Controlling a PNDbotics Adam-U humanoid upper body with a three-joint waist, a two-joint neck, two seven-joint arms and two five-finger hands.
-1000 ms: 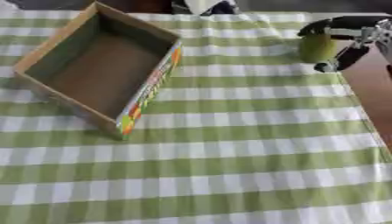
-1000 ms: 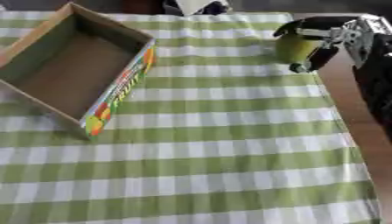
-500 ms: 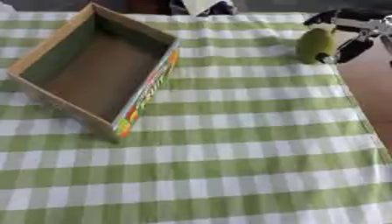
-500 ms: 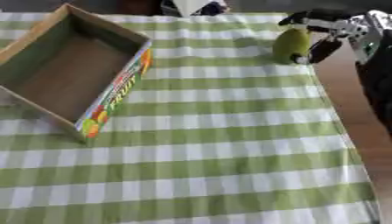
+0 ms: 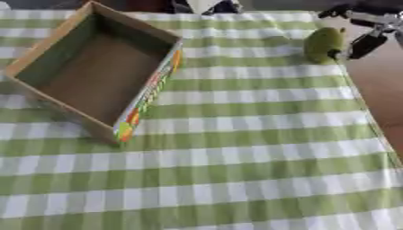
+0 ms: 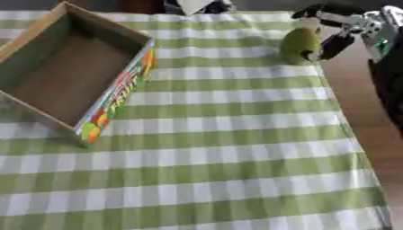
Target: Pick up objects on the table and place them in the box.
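Observation:
A green, rounded, fruit-like object (image 5: 324, 43) lies on the green-and-white checked cloth (image 5: 236, 148) near its far right edge. My right hand (image 6: 355, 28) comes in from the upper right and stands open beside it. One finger (image 6: 310, 10) stands clear above the object's top, and the thumb (image 6: 330, 46) rests against its right side. The open cardboard box (image 5: 55, 49) with a colourful fruit print on its side stands at the left, and I see nothing inside it. My left hand shows in no view.
Bare brown table (image 5: 386, 99) runs along the right of the cloth's edge. My right forearm (image 6: 390, 85) hangs over that strip. A dark and white thing (image 5: 206, 5) sits at the far edge behind the box.
The right hand's fingers, open around the green object a second ago, have drawn back up and to the right. The object lies where it was.

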